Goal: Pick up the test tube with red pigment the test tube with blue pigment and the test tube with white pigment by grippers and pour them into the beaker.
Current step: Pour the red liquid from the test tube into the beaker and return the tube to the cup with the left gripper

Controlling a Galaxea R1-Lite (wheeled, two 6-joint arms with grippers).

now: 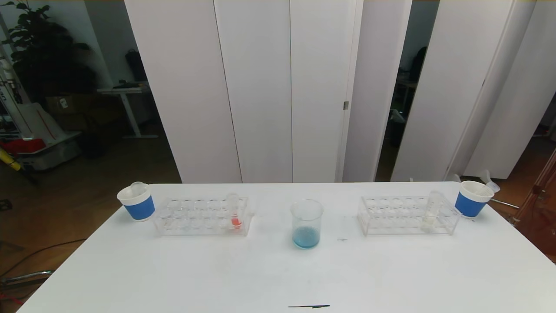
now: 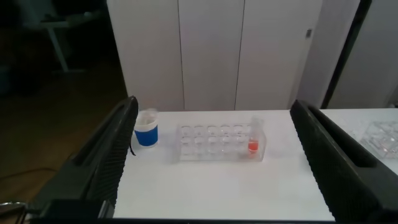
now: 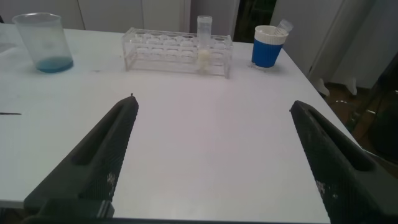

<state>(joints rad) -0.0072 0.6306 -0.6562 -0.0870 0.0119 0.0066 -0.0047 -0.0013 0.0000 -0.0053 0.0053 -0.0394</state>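
Note:
The beaker (image 1: pixel 306 221) stands mid-table with a shallow blue layer at its bottom, also seen in the right wrist view (image 3: pixel 45 40). The test tube with red pigment (image 1: pixel 235 213) stands upright at the right end of the left rack (image 1: pixel 195 215). The test tube with white pigment (image 1: pixel 431 213) stands in the right rack (image 1: pixel 399 213). The test tube with blue pigment is out of view. My left gripper (image 2: pixel 212 102) is open, back from the left rack. My right gripper (image 3: pixel 212 102) is open over bare table, short of the right rack. Neither arm shows in the head view.
A white cup with a blue band (image 1: pixel 138 206) holding a clear tube stands left of the left rack. A matching cup (image 1: pixel 471 202) sits near the table's right back corner. A thin dark mark (image 1: pixel 309 306) lies at the front edge.

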